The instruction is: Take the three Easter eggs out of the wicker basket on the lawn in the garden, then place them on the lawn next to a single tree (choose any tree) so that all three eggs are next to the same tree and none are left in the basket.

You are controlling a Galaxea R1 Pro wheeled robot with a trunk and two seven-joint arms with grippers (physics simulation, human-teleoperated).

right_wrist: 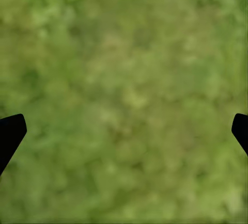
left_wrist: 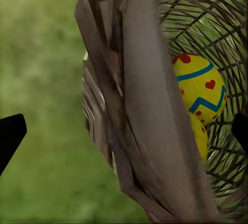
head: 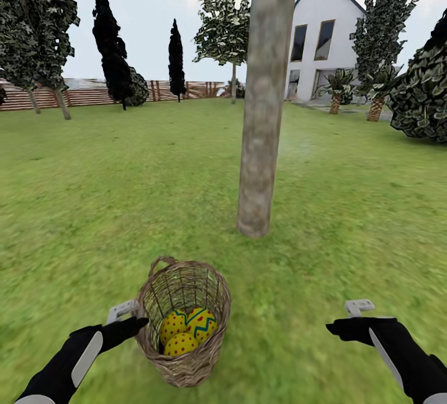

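White house (head: 323,38) and slatted fence (head: 87,95) under pale sky.

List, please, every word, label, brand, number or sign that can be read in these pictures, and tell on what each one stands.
There is no readable text in any view.
The yellow Easter eggs in the brown woven wicker basket carry only blue-green zigzag bands and red dots and hearts, no letters.
The white house and the brown slatted wooden fence show no sign or number.
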